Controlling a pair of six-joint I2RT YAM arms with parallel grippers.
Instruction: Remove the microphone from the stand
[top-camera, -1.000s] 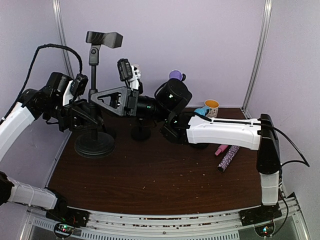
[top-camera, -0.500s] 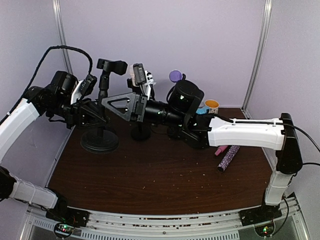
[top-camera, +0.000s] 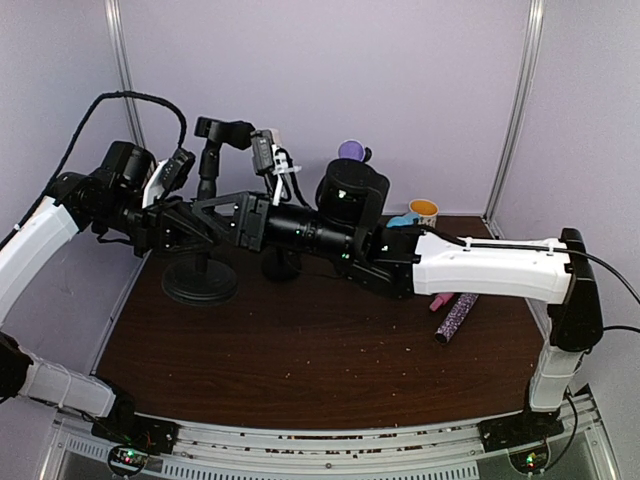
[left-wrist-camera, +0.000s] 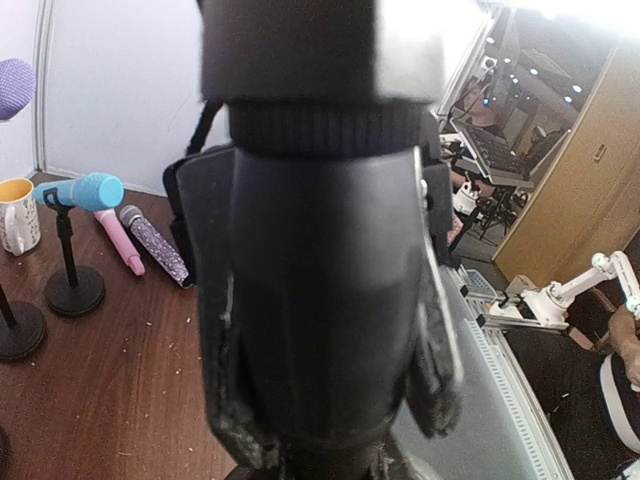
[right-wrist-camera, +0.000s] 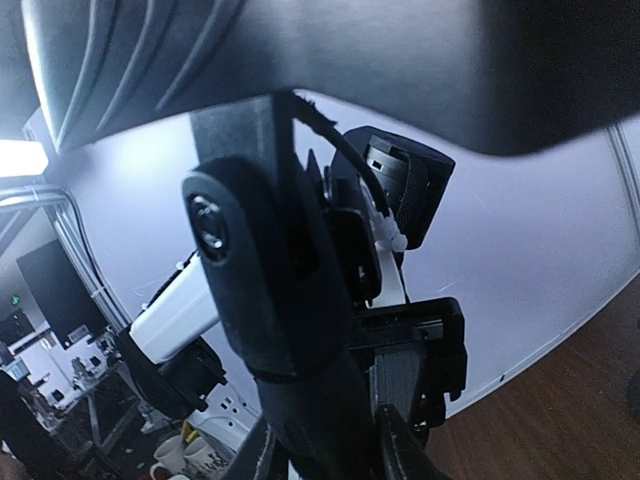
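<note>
1. At the far left of the counter, the stand was held upright, its round base off the surface. The black clip at its top was empty and tilted off level.
2. Left end effector was clamped on the stand's pole, well below the clip. Its fingers pressed the dark tube from both sides.
3. Right arm lay across the counter from the right. Right end effector was at the pole, just beside the left one and below the clip. It was open only narrowly.
4. Right wrist view showed the pole's knob close up.
5. Behind the right arm were a purple mic, a blue mic and a mug. A pink mic and a glittery mic lay flat, side by side.
</note>
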